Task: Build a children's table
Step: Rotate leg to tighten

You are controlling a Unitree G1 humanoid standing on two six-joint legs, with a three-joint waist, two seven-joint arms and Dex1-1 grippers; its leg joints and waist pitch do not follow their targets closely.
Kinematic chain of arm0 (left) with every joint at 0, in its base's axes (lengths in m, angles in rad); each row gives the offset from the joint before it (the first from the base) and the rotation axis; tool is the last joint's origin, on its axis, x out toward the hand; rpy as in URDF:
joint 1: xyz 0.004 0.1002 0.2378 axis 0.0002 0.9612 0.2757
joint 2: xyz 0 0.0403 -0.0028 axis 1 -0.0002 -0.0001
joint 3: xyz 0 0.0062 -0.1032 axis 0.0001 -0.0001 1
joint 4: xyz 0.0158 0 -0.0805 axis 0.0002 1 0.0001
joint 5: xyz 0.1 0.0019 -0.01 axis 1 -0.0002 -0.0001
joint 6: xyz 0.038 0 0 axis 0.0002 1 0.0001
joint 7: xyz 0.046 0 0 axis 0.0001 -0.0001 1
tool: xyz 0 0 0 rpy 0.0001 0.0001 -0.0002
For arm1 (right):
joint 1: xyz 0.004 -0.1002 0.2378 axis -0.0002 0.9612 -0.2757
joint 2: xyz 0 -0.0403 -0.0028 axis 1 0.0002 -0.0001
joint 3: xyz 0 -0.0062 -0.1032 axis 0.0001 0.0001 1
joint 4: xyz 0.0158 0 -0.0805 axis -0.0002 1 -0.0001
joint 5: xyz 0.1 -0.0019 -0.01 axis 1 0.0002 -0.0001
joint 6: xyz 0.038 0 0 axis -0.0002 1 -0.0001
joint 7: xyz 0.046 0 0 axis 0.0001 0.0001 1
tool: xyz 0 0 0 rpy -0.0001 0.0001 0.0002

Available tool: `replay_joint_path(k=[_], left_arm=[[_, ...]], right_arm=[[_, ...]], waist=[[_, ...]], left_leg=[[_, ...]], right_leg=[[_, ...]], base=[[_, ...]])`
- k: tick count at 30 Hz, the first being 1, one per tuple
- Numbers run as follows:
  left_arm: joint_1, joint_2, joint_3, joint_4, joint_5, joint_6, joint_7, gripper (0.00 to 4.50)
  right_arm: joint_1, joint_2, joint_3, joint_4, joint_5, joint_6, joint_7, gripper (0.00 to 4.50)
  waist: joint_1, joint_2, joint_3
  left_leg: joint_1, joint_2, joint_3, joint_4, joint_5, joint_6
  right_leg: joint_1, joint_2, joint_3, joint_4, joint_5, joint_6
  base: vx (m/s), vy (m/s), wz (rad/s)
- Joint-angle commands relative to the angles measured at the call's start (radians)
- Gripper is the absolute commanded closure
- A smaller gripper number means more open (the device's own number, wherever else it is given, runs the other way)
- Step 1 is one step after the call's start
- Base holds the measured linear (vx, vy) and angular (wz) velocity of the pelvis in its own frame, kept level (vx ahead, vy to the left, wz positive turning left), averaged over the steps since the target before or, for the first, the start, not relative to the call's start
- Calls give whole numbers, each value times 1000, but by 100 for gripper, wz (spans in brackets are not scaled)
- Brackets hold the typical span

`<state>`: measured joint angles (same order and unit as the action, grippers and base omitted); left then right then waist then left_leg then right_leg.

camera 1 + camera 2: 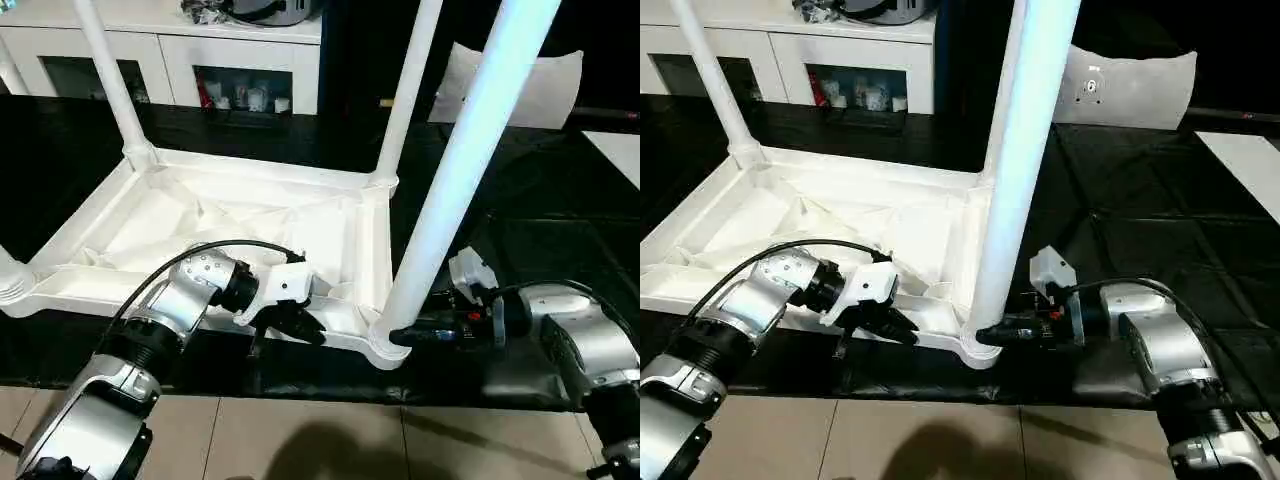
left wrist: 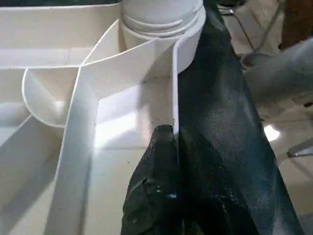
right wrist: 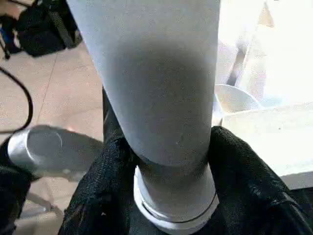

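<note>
White plastic table [image 1: 230, 215] lies upside down on a black mat [image 1: 540, 200]. Our left gripper [image 1: 295, 325] pinches its near rim, fingers shut. Our right gripper [image 1: 1005, 333] clasps the base of the near leg [image 1: 465, 160], standing in its corner socket.

Home-like room: glass-door cabinets [image 1: 240, 70], tiled floor [image 1: 300, 440].

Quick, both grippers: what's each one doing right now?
Left gripper: shut on the table top's near rim.
Right gripper: closed around the base of the near-right leg, just above its corner socket.
</note>
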<state>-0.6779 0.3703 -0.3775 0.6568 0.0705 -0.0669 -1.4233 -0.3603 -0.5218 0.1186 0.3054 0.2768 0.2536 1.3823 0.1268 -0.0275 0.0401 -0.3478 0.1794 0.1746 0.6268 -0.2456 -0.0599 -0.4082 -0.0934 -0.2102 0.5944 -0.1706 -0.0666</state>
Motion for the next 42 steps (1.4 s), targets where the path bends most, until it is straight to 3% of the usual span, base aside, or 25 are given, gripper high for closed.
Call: replay_joint_path(k=[1,3,5,6,7,9,11,14,15,16,17,20,23,26,29,33,37,42], left_arm=[[-43,-33,22,-1,7,57,105,450],[-60,-53,34,9,14,101,157,450],[-85,-82,45,25,28,164,232,450],[-98,-101,55,38,29,182,272,450],[-114,-125,69,55,25,202,316,450],[-141,-165,90,82,15,233,381,450],[-173,-215,111,118,15,259,475,450],[-199,-261,131,156,16,269,576,450],[-209,-278,137,170,18,269,611,450],[-217,-295,145,181,20,270,646,450],[-226,-312,152,193,22,270,680,450],[-242,-338,151,217,35,252,718,450],[-244,-339,146,223,37,243,708,450],[-233,-315,131,216,44,221,669,450],[-212,-288,118,203,47,191,612,450],[-181,-245,98,186,43,148,518,450],[-157,-213,83,170,37,118,441,450],[-128,-169,62,144,19,74,318,450]], right_arm=[[15,43,14,-70,43,74,-57,259],[21,77,9,-91,20,122,-159,259],[25,137,-1,-110,-9,175,-297,259],[24,163,-6,-114,-23,188,-350,259],[20,193,-9,-112,-46,201,-415,259],[8,243,-16,-102,-86,223,-523,259],[-11,318,-31,-92,-121,260,-665,259],[-33,392,-41,-83,-138,291,-793,261],[-48,423,-52,-68,-149,303,-857,261],[-59,453,-67,-58,-148,313,-904,261],[-72,481,-83,-42,-151,312,-952,261],[-96,519,-124,-5,-154,269,-1029,192],[-98,517,-146,-7,-160,246,-1039,169],[-77,483,-153,-21,-161,223,-1009,137],[-49,430,-153,-36,-170,198,-974,111],[-19,323,-152,-36,-178,123,-868,79],[-8,238,-167,-37,-146,75,-727,50],[9,126,-165,-38,-99,30,-516,14]], waist=[[-3,-6,-69],[-5,-5,-66],[-16,-5,-58],[-19,1,-56],[-26,-2,-57],[-35,2,-63],[-49,5,-68],[-60,2,-71],[-59,2,-71],[-62,2,-73],[-62,2,-77],[-59,-1,-81],[-53,-2,-83],[-49,-2,-80],[-37,2,-77],[-36,1,-76],[-33,4,-76],[-29,-1,-75]], left_leg=[[-6,71,-26,-69,-3,68],[-1,66,-27,-71,-21,50],[6,56,-24,-72,-71,20],[9,52,-24,-71,-82,15],[10,51,-26,-70,-103,5],[12,58,-31,-74,-99,6],[10,77,-43,-79,-80,10],[8,73,-42,-79,-36,7],[11,71,-39,-78,-17,21],[2,76,-43,-78,23,36],[3,79,-43,-75,57,48],[0,73,-37,-69,116,81],[-1,74,-35,-63,178,140],[-2,72,-32,-60,169,164],[-2,70,-29,-61,130,150],[-6,69,-31,-62,96,134],[-8,70,-31,-62,76,130],[-10,71,-30,-62,58,139]], right_leg=[[79,-96,89,-86,-292,13],[79,-96,85,-96,-340,32],[75,-91,75,-119,-444,77],[73,-90,71,-127,-470,90],[77,-90,62,-135,-504,113],[82,-92,59,-138,-473,115],[86,-102,68,-125,-387,78],[85,-107,80,-108,-321,21],[83,-110,87,-102,-293,-3],[88,-111,92,-87,-239,-31],[86,-112,97,-76,-178,-57],[88,-114,105,-54,-72,-107],[83,-112,107,-40,27,-138],[83,-113,106,-42,7,-138],[83,-110,105,-52,-57,-108],[87,-108,103,-60,-99,-76],[87,-106,102,-59,-108,-76],[87,-105,101,-62,-120,-77]], base=[[0,0,0],[0,0,0],[0,0,0],[0,0,0],[0,0,0],[0,0,0],[0,0,0],[0,0,0],[0,0,0],[0,0,0],[0,0,0],[0,0,0],[0,0,0],[0,0,0],[0,0,0],[0,0,0],[0,0,0],[0,0,0]])
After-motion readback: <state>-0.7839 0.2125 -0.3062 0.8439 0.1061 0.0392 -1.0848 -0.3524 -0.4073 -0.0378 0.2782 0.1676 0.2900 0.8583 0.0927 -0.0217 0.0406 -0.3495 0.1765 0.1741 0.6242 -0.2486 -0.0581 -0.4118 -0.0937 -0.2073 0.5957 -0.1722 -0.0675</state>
